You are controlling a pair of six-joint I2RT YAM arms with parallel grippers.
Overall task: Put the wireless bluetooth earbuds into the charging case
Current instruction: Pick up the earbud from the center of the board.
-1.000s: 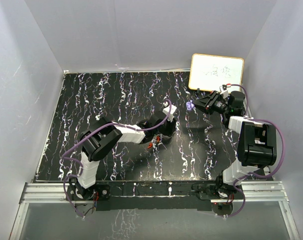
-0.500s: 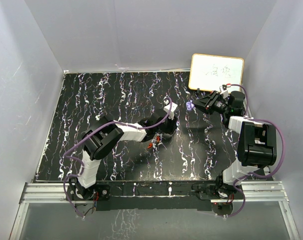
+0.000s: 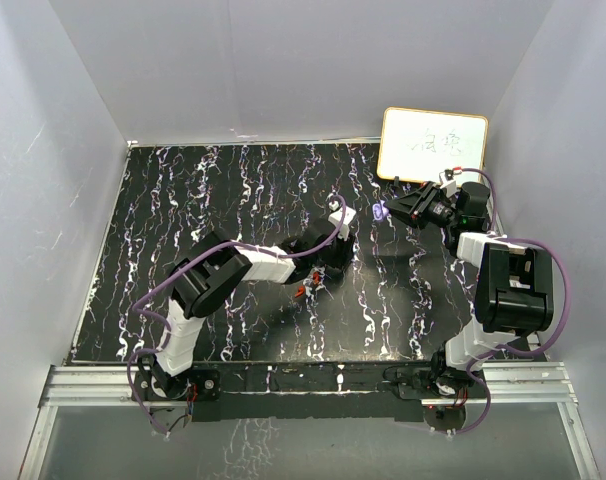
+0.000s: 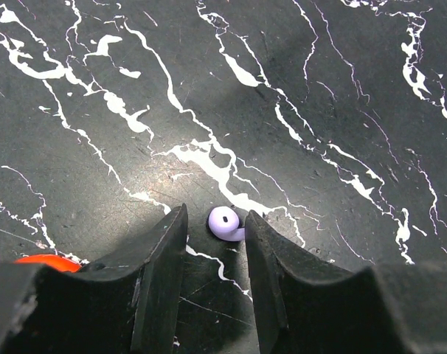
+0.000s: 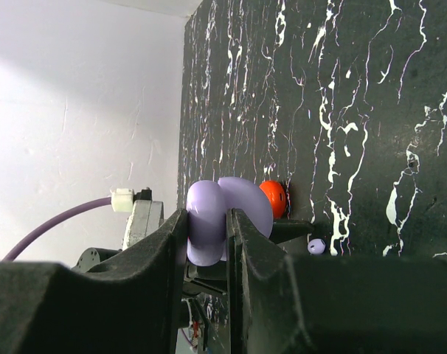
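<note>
- The left gripper (image 4: 215, 214) is sitting low over the black white-veined table (image 3: 233, 200), near the middle of it, with its jaws parted.
- A lavender earbud (image 4: 224, 223) is lying on the table right between those two fingers (image 4: 164, 265). It is bracketed, not pinched.
- There is a sliver of dark table showing between the bud's round end and the finger on the left of the wrist view. The stem end is running right up to the other finger, and I cannot tell whether it is touching.
- A round red thing (image 4: 40, 259) is peeking out beside the left gripper, mostly hidden behind the finger.
- The right gripper (image 5: 207, 215) is clamping a lavender charging case (image 5: 242, 200) and holding it up off the table over on the right side.
- In the right wrist view the same red thing (image 5: 274, 198) is showing just past the case, and the small lavender bud (image 5: 316, 245) is lying on the table a little beyond it.
- A whiteboard (image 3: 433, 145) is leaning at the far right corner, behind the right arm.
</note>
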